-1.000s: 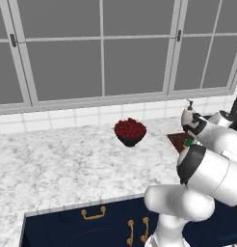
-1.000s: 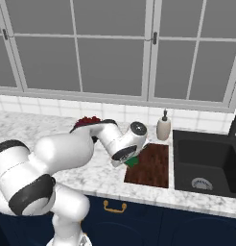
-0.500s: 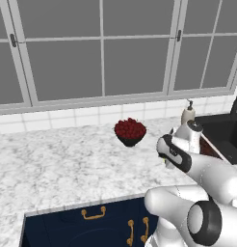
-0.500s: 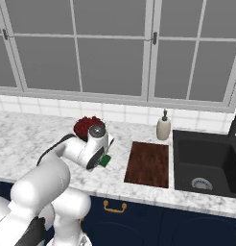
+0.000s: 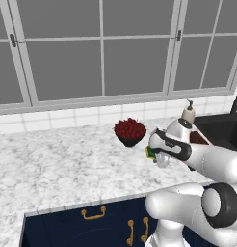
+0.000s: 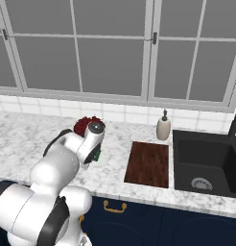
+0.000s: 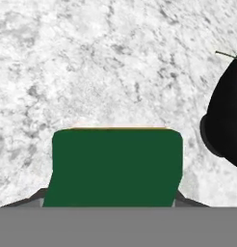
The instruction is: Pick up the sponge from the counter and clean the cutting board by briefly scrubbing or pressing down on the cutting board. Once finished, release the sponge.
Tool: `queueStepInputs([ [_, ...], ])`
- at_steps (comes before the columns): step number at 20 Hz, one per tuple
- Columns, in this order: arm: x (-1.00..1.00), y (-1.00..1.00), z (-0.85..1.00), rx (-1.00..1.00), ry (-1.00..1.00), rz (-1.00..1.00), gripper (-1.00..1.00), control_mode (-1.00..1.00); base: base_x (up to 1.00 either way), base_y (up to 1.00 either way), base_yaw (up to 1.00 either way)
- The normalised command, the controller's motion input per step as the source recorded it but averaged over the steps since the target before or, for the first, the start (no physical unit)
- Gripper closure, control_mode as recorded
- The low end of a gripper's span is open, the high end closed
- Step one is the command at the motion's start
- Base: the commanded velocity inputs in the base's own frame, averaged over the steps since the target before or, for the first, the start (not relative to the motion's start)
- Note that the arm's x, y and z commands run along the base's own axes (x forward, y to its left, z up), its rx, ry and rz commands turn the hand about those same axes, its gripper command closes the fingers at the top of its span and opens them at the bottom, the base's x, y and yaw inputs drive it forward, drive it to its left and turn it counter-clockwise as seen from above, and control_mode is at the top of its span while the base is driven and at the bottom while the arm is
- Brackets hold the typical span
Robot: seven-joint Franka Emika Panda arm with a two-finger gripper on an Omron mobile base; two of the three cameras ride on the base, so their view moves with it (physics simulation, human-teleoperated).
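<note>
Already picked up: sponge point(image 7: 115, 164) clenched between the fingers of the gripper point(image 5: 156, 157), green face filling the gap between them, carried above the marble counter point(image 7: 91, 62). Black bowl of red fruit point(image 5: 130, 131) just beside the fingers. Cutting board point(image 6: 148, 163) well apart from the fingers, toward the sink. Left to do, apparently: set down on the counter, then release.
</note>
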Motion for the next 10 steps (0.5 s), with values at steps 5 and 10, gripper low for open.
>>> queueStepInputs([
  [5, 0.15, 0.23, -0.08, -0.04, 0.0, 0.13, -1.0, -1.0, 0.0, 0.0, 0.0],
  [10, 0.0, 0.09, 0.0, -0.17, 0.0, 0.05, -1.0, -1.0, 0.0, 0.0, 0.0],
])
